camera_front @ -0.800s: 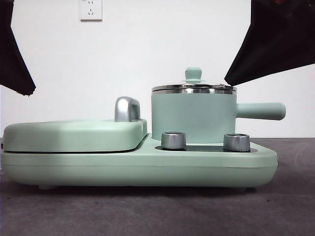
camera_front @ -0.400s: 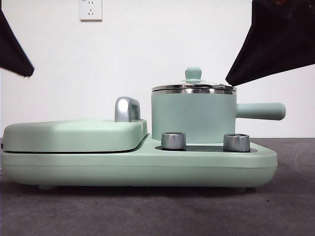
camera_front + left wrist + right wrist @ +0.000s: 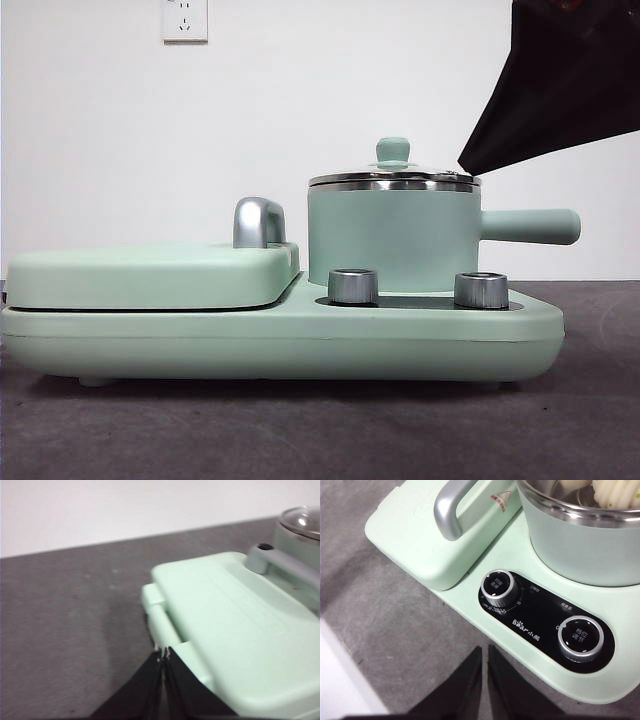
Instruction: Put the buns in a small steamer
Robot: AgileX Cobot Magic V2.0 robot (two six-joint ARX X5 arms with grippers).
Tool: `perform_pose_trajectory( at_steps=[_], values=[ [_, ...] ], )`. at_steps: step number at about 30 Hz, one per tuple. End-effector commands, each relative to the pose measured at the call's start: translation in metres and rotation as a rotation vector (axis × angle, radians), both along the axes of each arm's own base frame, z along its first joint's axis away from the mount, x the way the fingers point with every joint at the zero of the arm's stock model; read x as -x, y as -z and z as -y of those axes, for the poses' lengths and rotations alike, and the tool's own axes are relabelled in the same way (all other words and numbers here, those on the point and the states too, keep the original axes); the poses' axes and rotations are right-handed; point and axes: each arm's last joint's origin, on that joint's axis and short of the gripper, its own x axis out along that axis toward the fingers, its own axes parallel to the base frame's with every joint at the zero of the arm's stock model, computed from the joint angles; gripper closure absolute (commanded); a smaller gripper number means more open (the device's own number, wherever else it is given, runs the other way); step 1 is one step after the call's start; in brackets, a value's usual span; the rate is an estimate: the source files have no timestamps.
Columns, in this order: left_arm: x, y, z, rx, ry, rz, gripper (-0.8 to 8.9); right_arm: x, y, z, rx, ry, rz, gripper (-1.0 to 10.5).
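1. Two buns (image 3: 612, 492) inside small steamer (image 3: 392, 240), under its glass lid (image 3: 393, 178), on mint cooker base (image 3: 300, 335)
2. Right gripper (image 3: 484, 650) pinched narrow, empty, above table (image 3: 395, 625) near dials (image 3: 497, 587)
3. Left gripper (image 3: 163, 654) pressed together, empty, beside griddle cover (image 3: 235, 630)

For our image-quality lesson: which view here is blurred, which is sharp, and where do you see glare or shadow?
Left wrist view: soft throughout, griddle cover and lid smeared. Right wrist view: sharp, print by the dials legible, glare on the chrome handle. Front view: crisp, highlight on the steamer rim, shadow under the base.
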Motion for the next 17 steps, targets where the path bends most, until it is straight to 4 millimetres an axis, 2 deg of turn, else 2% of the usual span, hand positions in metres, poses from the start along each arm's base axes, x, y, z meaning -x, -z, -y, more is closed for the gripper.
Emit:
perform_pose_trajectory(
  at_steps=[1, 7, 17],
  values=[
    [0.004, 0.012, -0.004, 0.029, -0.041, 0.023, 8.06, 0.000, -0.001, -0.002, -0.011, 0.000, 0.001, 9.3],
    [0.000, 0.039, -0.007, 0.081, -0.092, 0.007, 8.06, 0.000, -0.001, -0.002, -0.011, -0.001, 0.001, 9.3],
    [0.000, 0.041, -0.007, 0.098, -0.086, -0.023, 8.06, -0.001, -0.001, -0.002, -0.012, 0.000, 0.003, 9.3]
  ],
)
